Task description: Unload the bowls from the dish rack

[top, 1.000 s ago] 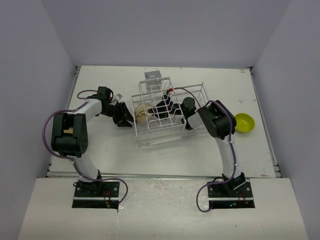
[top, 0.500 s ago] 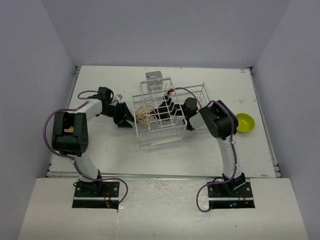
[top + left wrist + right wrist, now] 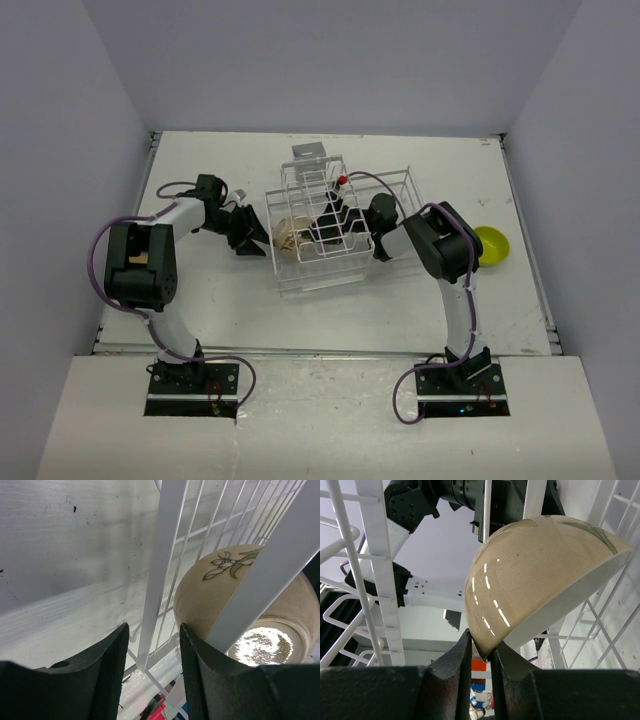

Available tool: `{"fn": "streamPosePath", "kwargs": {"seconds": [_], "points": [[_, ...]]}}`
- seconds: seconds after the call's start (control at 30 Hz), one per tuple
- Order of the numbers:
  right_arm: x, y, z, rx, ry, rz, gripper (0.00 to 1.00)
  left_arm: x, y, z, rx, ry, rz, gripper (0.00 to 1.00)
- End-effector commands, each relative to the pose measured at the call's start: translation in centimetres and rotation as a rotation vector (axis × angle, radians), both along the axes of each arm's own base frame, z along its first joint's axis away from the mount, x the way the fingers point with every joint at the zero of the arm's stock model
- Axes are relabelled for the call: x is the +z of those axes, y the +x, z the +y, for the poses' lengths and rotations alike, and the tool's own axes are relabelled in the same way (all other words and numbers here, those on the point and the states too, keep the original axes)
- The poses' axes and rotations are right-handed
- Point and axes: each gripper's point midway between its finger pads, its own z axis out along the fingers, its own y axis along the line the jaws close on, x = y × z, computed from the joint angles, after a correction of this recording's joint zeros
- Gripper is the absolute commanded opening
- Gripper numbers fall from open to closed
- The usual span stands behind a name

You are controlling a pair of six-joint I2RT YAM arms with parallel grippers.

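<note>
Beige bowl [image 3: 530,575] is inside the dish rack [image 3: 318,280], at its left end, tipped on edge, so not unloaded yet. My right gripper [image 3: 481,652] reaches in through the wires and pinches that bowl's rim, fingers pressed onto the thin edge. My left gripper [image 3: 152,627] is just outside the rack's left end, jaws spread either side of 1 white upright wire, not clamping it as far as I can tell; bowl sits right behind that wire. 1 yellow-green bowl [image 3: 489,246] is already out, on the table [image 3: 200,290] right of the rack, well apart from it. Can't see any other bowl in the rack. My read: 1 done, 1 left, roughly halfway, with the lift-out not yet made.
</note>
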Motion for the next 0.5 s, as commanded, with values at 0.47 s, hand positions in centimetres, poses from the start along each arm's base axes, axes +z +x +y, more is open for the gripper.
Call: {"fn": "streamPosePath", "kwargs": {"seconds": [0.47], "points": [[1.0,0.9,-1.8,-0.038,-0.002,-0.054,0.00,2.7,1.3,-1.2,-0.033,-0.094,-0.089,0.48]]}}
